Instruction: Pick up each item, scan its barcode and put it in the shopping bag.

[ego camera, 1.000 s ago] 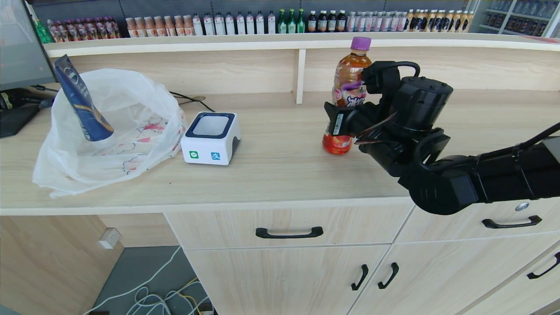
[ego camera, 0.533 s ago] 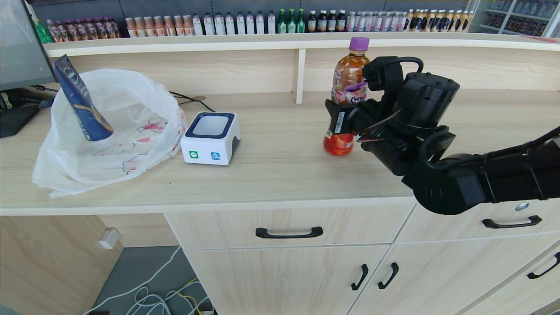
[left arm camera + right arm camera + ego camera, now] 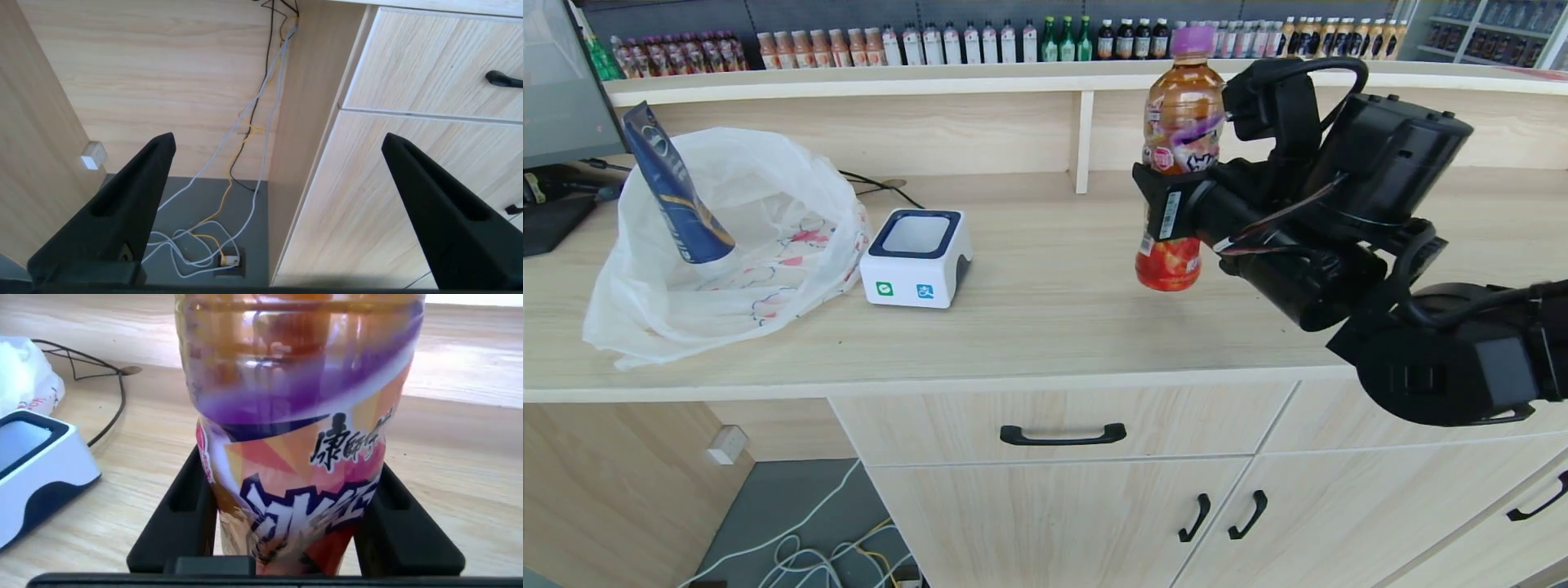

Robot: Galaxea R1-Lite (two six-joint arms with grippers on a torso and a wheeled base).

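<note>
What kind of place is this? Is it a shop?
Most likely a shop checkout. Rows of drink bottles line the shelf behind, a barcode scanner sits on the wooden counter, and a plastic shopping bag lies beside it.

bottle (image 3: 1181,122) lifted off the counter (image 3: 1045,327), right end effector (image 3: 1176,211) risen with it

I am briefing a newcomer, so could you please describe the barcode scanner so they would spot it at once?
On the long wooden counter, look just right of the white shopping bag. The scanner is the small white cube with a dark blue rim around its top window, the only boxy thing there.
</note>
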